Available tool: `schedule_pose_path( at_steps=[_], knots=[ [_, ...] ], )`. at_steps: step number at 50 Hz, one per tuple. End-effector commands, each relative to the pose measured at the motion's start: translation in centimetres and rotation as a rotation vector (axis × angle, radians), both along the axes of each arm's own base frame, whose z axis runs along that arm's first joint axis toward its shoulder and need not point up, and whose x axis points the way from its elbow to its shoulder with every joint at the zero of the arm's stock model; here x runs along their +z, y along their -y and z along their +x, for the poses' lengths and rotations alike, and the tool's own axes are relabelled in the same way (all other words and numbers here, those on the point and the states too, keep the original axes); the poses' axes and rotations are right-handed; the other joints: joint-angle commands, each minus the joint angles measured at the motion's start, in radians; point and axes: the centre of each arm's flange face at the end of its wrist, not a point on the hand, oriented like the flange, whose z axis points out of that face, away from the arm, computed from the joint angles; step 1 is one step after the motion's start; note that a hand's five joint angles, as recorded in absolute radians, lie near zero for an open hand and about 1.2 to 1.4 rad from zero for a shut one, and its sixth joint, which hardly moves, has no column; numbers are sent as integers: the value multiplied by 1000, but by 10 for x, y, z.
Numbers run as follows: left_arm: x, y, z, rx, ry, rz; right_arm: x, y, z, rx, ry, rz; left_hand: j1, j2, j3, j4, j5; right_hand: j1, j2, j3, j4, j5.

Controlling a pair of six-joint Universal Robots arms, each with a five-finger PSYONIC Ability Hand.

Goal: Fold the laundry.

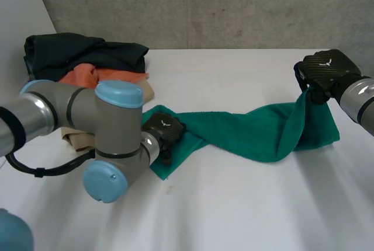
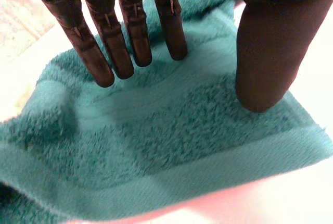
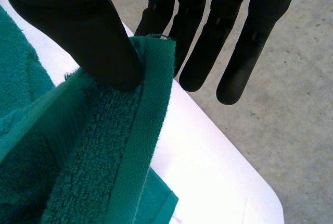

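Both hands are on the green towel (image 1: pixel 245 131), its long axis running twisted across the surface (image 1: pixel 234 210) from one hand to the other. My left hand (image 1: pixel 163 129) lies flat on one end, fingers straight and pressing, while my right hand (image 1: pixel 327 73) pinches the other end's corner against its thumb, lifted. I judge the fold must carry that corner toward the left hand; no readable label.
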Motion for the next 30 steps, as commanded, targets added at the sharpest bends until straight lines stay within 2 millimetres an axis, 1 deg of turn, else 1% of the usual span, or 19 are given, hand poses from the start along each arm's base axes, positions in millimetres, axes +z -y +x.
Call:
schedule_pose_path(
  at_steps=[1, 3, 8, 12, 16, 20, 23, 24, 26, 27, 28, 30],
  knots=[
    [-8, 9, 0, 26, 35, -32, -2, 0, 0, 1, -3, 4, 87, 91, 88, 98, 103, 248, 217, 207, 200, 225],
    [-10, 9, 0, 24, 41, -30, -2, 0, 0, 1, -3, 4, 105, 109, 106, 115, 120, 248, 217, 207, 200, 225],
    [-9, 15, -1, 36, 39, -69, -2, 0, 1, 2, -3, 4, 451, 454, 451, 461, 466, 248, 217, 207, 200, 225],
    [-8, 20, -1, 46, 30, -92, -3, -1, 1, 4, -3, 5, 671, 675, 672, 681, 686, 248, 217, 207, 200, 225],
    [-7, 21, 0, 48, 31, -95, -3, -1, 2, 4, -5, 8, 803, 807, 804, 814, 818, 248, 217, 207, 200, 225],
    [-2, 24, 2, 60, 24, -103, -2, -1, 1, -2, -6, 6, 803, 807, 804, 814, 819, 248, 217, 207, 200, 225],
    [13, 26, 6, 67, 2, -119, 2, 0, -1, -10, -4, -8, 803, 807, 804, 814, 819, 248, 217, 207, 200, 225],
    [30, 27, 9, 74, -26, -140, 8, 0, -3, -17, -3, -23, 803, 807, 804, 814, 819, 248, 217, 207, 200, 225],
    [52, 27, 13, 81, -60, -168, 18, 2, -9, -36, -1, -47, 803, 807, 804, 814, 819, 248, 217, 207, 200, 225],
    [64, 27, 16, 86, -80, -184, 31, 4, -16, -60, 3, -76, 803, 807, 804, 814, 819, 248, 217, 207, 200, 225],
    [92, 24, 23, 94, -122, -218, 39, 4, -20, -73, 8, -89, 803, 807, 804, 814, 819, 248, 217, 207, 200, 225],
    [121, 21, 32, 106, -167, -257, 55, 3, -28, -95, 13, -116, 803, 807, 804, 814, 819, 248, 217, 207, 200, 225]
  ],
)
